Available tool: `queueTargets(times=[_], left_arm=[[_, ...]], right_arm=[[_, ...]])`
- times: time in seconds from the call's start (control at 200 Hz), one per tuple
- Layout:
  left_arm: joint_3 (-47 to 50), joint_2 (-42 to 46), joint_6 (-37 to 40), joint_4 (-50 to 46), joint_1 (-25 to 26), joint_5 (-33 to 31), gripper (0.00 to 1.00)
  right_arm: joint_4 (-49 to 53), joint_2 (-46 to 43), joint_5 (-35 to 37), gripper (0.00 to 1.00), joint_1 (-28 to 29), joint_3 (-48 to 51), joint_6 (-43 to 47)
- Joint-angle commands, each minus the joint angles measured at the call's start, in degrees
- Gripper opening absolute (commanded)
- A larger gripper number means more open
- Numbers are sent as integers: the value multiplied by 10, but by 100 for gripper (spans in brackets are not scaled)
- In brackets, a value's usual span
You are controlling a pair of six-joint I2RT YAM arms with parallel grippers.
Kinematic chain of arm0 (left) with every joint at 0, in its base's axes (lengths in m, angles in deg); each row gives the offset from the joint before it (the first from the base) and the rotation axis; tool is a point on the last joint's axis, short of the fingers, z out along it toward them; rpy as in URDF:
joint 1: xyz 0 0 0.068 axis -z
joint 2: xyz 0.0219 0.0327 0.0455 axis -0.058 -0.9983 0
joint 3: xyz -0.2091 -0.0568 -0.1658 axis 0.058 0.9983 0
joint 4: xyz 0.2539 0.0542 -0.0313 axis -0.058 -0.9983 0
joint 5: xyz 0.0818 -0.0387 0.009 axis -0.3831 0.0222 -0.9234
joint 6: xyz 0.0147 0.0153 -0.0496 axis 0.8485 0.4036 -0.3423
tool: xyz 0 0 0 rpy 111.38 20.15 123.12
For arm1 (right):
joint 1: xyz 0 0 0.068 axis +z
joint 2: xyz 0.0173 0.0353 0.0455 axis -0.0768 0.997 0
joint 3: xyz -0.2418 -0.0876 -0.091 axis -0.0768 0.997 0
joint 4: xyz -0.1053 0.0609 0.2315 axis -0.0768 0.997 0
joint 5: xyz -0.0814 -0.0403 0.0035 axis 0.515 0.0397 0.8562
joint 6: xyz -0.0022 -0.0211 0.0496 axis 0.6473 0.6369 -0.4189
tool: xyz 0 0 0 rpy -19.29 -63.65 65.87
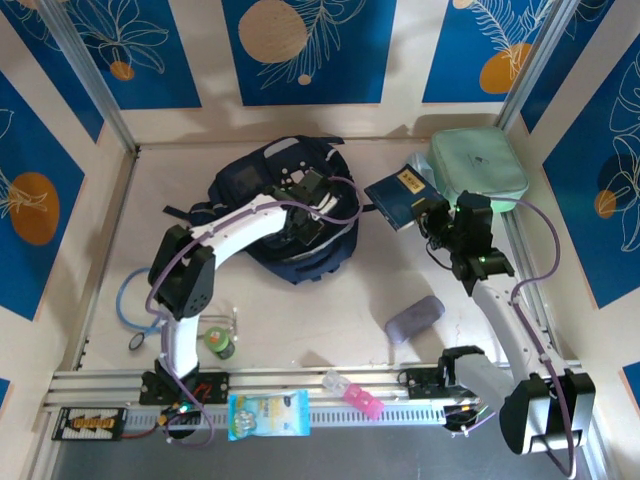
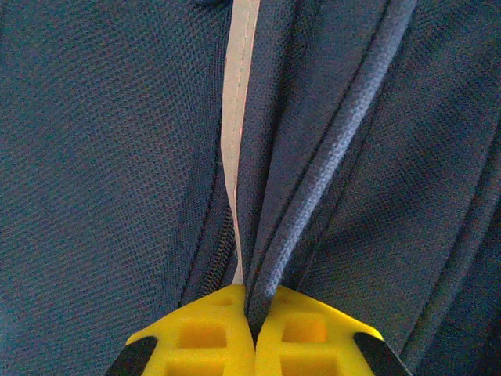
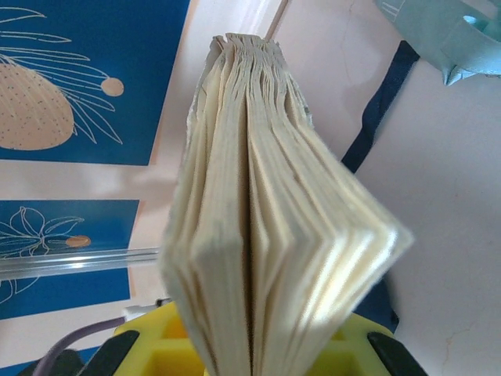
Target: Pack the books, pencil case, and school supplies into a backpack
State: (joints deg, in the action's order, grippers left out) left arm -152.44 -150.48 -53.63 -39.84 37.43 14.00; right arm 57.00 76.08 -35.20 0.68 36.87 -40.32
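L pincer (image 2: 252, 317) clenched on a fold of backpack (image 1: 250, 180) fabric beside pale trim (image 2: 235, 117), backpack lying at desk (image 1: 320, 310) ctr toward 12 o'clock; R pincer (image 1: 432, 215) grasping book (image 1: 400, 195) at 1 o'clock, btwn backpack & mint case (image 1: 478, 165).

We see a navy-blue backpack (image 1: 245, 185) in a fine woven mesh, with 1 pale trim line (image 2: 233, 117) along a seam. The book (image 1: 395, 205) has a dark blue cover with a yellow patch, and its page edges are cream. At the far right, the case (image 1: 478, 165) is mint green. The pouch (image 1: 415, 318) is greyish lilac. The left gripper (image 2: 252, 313) has yellow fingers (image 2: 200, 333) with black corners. The wall panels (image 1: 300, 50) are blue with white leaf outlines and orange or peach discs.
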Motion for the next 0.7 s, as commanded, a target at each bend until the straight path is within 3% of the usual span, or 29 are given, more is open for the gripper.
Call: queueTargets(times=[0.0,0.32,0.515,0.695], left_arm=[[5,47,-30,48,-1,24,0],[-1,145,-84,135,-25,4,0],[-31,147,-100,182,-28,16,0],[-50,137,-113,179,-29,31,0]], right_arm=[[10,-26,-9,0,-10,4,8],[35,-73,-35,0,-12,31,67],[-49,-37,-37,0,83,58,39],[-146,51,-23,0,176,33,18]])
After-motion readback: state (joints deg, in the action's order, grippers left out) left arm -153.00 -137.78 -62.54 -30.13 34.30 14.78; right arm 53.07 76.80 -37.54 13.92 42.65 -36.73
